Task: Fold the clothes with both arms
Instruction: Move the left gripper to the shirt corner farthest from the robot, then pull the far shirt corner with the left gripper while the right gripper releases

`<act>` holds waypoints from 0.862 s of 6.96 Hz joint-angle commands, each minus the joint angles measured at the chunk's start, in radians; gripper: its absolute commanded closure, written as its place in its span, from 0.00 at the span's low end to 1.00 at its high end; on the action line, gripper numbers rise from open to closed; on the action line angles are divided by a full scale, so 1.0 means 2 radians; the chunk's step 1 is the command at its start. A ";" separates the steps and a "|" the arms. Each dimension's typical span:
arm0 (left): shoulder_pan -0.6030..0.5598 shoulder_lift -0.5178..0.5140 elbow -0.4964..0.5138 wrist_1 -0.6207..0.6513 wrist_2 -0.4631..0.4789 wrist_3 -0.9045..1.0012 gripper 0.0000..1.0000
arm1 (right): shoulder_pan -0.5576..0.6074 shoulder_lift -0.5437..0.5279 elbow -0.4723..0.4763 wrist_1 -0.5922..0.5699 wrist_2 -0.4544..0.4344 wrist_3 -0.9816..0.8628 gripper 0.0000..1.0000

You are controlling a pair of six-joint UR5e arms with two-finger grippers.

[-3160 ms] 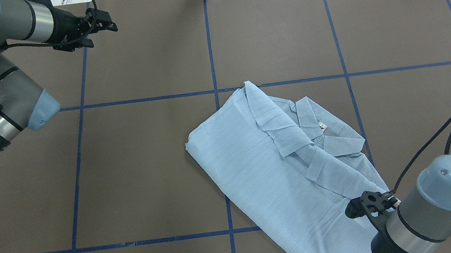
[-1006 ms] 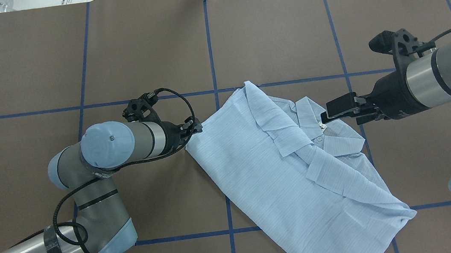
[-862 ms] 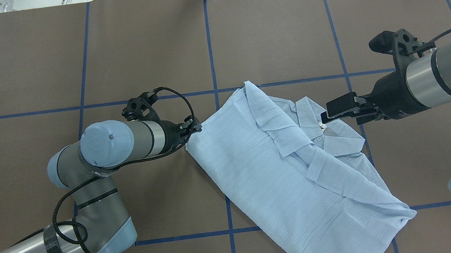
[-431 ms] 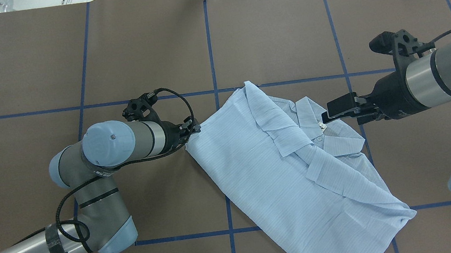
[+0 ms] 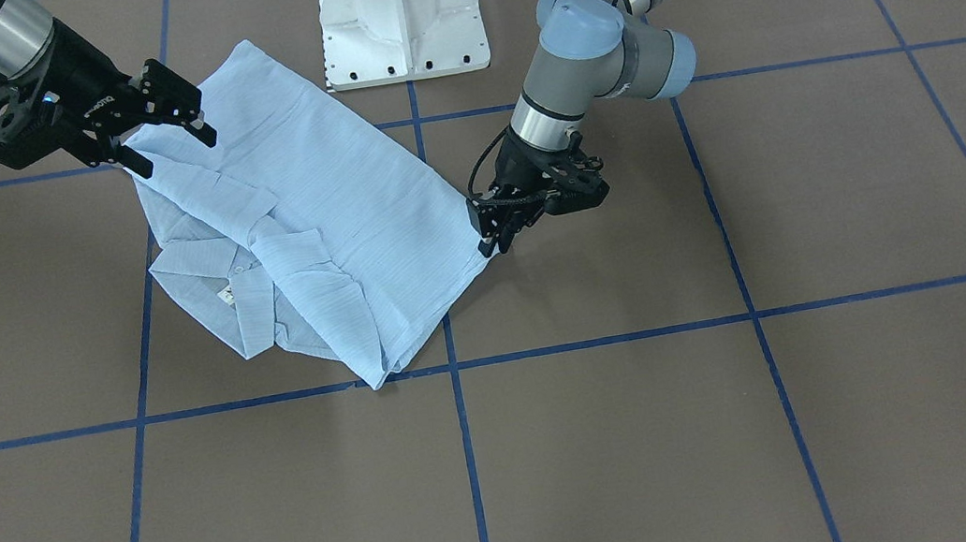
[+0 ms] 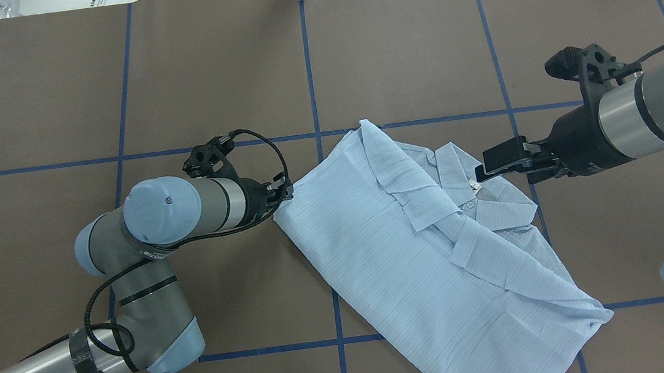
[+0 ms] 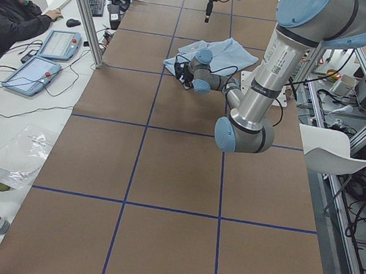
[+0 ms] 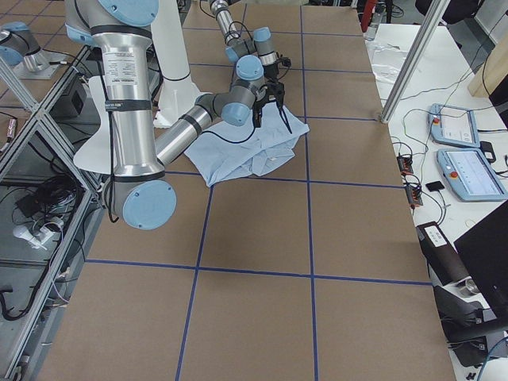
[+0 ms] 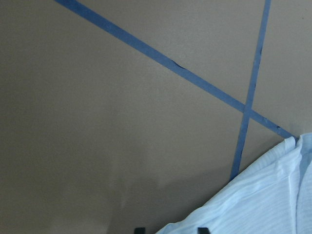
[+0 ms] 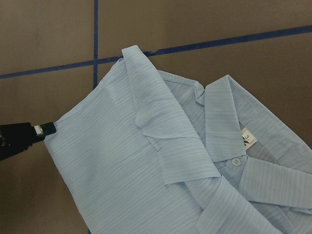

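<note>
Shirt corner at the left gripper, collar under the right one

Shirt (image 6: 363, 233) lies part-folded on the table (image 6: 416, 43), its long axis running diagonally from the crossing of blue tape lines (image 6: 207, 147) back toward the robot's right side. The left gripper (image 6: 286, 193) is down at table level, touching the shirt's far-left corner. In the wrist view its fingertips (image 9: 139, 230) stand apart with the cloth edge between them, so it looks open rather than pinching, though only the tips show. The right gripper (image 6: 480, 174) hovers above the collar (image 6: 450, 165) on the opposite long edge with its jaws spread wide, holding nothing. The left arm is therefore the nearer to a grasp. The white neck label (image 10: 247, 138) carries a small dark mark that cannot be read, and the white lettering on the right gripper's body is too small to make out.
</note>
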 commanded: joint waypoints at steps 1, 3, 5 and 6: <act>-0.004 0.001 -0.003 0.000 -0.002 0.001 1.00 | 0.000 -0.002 0.001 0.000 0.000 0.000 0.00; -0.049 0.006 -0.019 0.006 -0.044 -0.002 1.00 | 0.000 -0.002 0.001 0.000 0.000 0.000 0.00; -0.085 0.008 0.003 0.007 -0.040 -0.002 1.00 | 0.000 0.001 0.000 0.000 -0.001 0.000 0.00; -0.092 0.001 0.032 0.002 -0.040 -0.001 1.00 | 0.000 0.001 -0.001 0.000 -0.001 0.000 0.00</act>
